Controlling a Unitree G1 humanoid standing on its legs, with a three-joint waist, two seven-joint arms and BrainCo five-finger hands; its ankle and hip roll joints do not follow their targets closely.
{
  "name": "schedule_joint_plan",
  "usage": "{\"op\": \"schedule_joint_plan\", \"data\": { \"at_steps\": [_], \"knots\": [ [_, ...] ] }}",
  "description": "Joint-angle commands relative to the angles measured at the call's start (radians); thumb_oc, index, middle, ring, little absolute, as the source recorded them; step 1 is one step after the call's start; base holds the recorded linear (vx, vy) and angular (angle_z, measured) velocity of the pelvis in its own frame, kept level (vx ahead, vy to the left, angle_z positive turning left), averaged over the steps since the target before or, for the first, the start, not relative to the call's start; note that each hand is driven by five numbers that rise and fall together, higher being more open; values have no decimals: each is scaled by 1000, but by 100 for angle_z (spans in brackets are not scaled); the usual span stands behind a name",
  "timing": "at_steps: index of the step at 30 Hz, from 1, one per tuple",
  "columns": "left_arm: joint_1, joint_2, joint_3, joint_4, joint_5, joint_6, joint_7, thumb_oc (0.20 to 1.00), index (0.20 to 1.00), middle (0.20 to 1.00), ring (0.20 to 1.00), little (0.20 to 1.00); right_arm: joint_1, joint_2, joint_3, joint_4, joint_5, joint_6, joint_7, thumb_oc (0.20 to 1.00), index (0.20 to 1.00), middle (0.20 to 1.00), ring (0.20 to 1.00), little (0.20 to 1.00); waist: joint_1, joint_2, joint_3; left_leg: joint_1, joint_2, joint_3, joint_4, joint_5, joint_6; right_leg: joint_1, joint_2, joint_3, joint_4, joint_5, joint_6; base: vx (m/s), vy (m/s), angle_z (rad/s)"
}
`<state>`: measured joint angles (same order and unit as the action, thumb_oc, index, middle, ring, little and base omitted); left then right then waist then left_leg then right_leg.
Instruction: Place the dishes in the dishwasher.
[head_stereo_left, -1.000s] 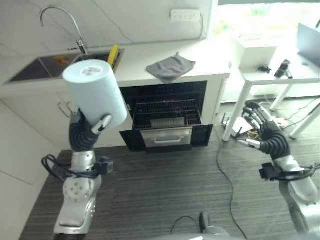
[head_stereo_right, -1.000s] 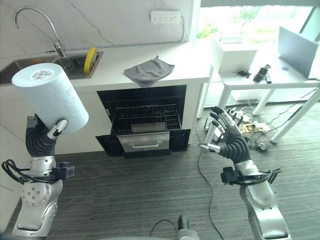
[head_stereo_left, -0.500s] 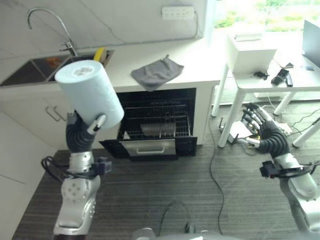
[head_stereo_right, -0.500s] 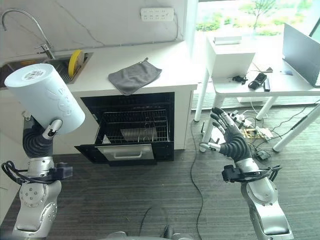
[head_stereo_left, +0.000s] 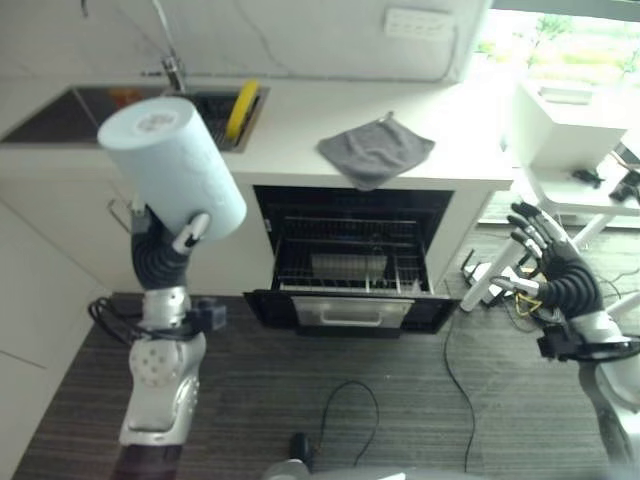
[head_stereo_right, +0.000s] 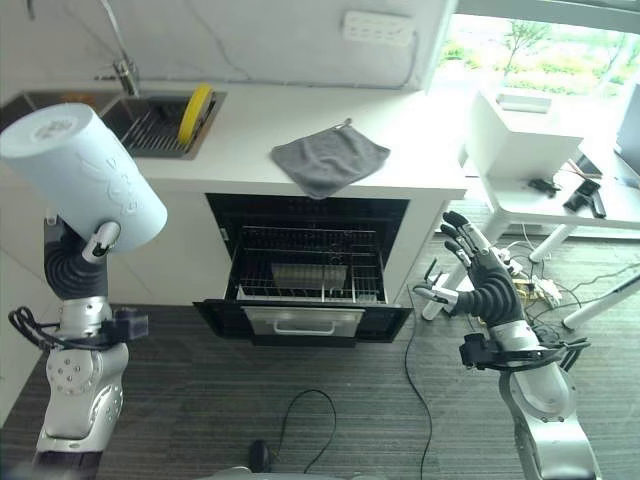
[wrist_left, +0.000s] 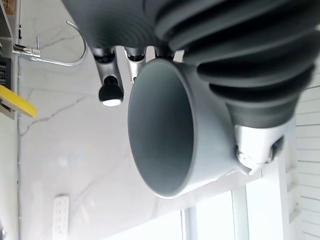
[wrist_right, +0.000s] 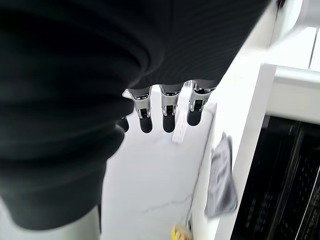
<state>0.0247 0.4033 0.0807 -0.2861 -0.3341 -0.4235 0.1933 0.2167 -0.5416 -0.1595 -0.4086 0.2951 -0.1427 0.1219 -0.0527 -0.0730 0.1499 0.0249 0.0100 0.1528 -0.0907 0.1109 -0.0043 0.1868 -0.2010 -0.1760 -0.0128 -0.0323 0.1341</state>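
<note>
My left hand (head_stereo_left: 160, 258) is raised at the left and is shut on a large pale blue cup (head_stereo_left: 172, 165), which tilts with its base up and towards the sink. In the left wrist view the cup (wrist_left: 165, 125) shows its open mouth, with my fingers (wrist_left: 111, 92) curled round its wall. Below the counter the dishwasher (head_stereo_left: 345, 310) stands open, with its wire rack (head_stereo_left: 350, 262) pulled partly out. A yellow plate (head_stereo_left: 241, 108) stands on edge in the sink. Over the floor to the right of the dishwasher, my right hand (head_stereo_right: 487, 288) is open with spread fingers (wrist_right: 169, 117) and holds nothing.
A grey cloth (head_stereo_left: 376, 150) lies on the white counter (head_stereo_left: 290, 140), hanging slightly over the edge above the dishwasher. A tap (head_stereo_right: 122, 60) stands behind the sink. A white table (head_stereo_right: 545, 190) with small items stands at the right, close to my right hand.
The whole view has shifted, so the counter and dishwasher now sit further right. My left hand still holds the cup up and my right hand stays open.
</note>
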Motion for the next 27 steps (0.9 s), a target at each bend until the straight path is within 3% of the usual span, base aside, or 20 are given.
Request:
{"op": "schedule_joint_plan", "data": {
  "at_steps": [1,6,9,11,12,13,16,23,27],
  "knots": [
    [28,57,42,-78,-12,-14,-18,200,200,200,200,200,-77,-18,-17,15,5,-33,-16,1000,1000,1000,1000,1000,43,12,-50,-25,77,-37,3,-54,-47,27,30,10,33,-9,39,125,270,14],
    [36,70,49,-85,20,9,-27,200,200,200,200,200,-82,5,13,21,-15,-51,4,1000,1000,1000,1000,1000,59,8,-41,0,50,-26,3,-75,-9,-65,25,-7,221,42,35,89,169,-2],
    [19,89,41,-82,46,26,-23,200,200,200,200,200,-88,-5,22,27,-21,-62,2,1000,1000,1000,1000,1000,56,12,-38,8,51,-9,3,-83,-18,-80,32,-44,142,26,27,77,7,-48],
    [6,102,37,-75,44,28,-13,200,200,200,200,200,-97,-22,22,36,-4,-70,-4,1000,1000,1000,1000,1000,45,14,-26,25,55,7,3,-99,-24,-104,28,-67,36,61,29,102,-93,-54],
    [5,104,36,-75,42,26,-14,200,200,200,200,200,-100,-24,24,38,0,-74,-7,1000,1000,1000,1000,1000,36,14,-21,34,54,6,3,-108,-24,-120,28,-53,5,89,31,218,-182,-36],
    [5,102,26,-79,39,18,-22,200,200,200,200,200,-99,-16,33,37,-9,-79,-17,1000,1000,1000,1000,1000,1,15,-12,59,45,4,3,-139,-15,-171,27,25,-66,172,46,220,-170,-14],
    [15,102,19,-88,36,6,-33,200,200,200,200,200,-86,-3,36,26,-15,-81,-22,1000,1000,1000,1000,1000,-19,19,-5,82,44,9,3,-160,-8,-216,20,56,-74,208,54,212,-220,24],
    [45,99,9,-100,-110,21,-86,200,200,200,200,200,-67,-7,39,10,-9,-72,-59,1000,1000,1000,1000,1000,-43,31,-22,143,77,46,3,-192,-9,-205,53,66,-74,167,51,236,-319,17],
    [43,82,-14,-106,-143,35,-84,200,200,200,200,200,-89,-9,45,13,-6,-41,-70,1000,1000,1000,1000,1000,-70,56,-45,179,135,97,3,-178,-45,-180,87,58,-74,121,13,259,-335,5]
  ]
}}
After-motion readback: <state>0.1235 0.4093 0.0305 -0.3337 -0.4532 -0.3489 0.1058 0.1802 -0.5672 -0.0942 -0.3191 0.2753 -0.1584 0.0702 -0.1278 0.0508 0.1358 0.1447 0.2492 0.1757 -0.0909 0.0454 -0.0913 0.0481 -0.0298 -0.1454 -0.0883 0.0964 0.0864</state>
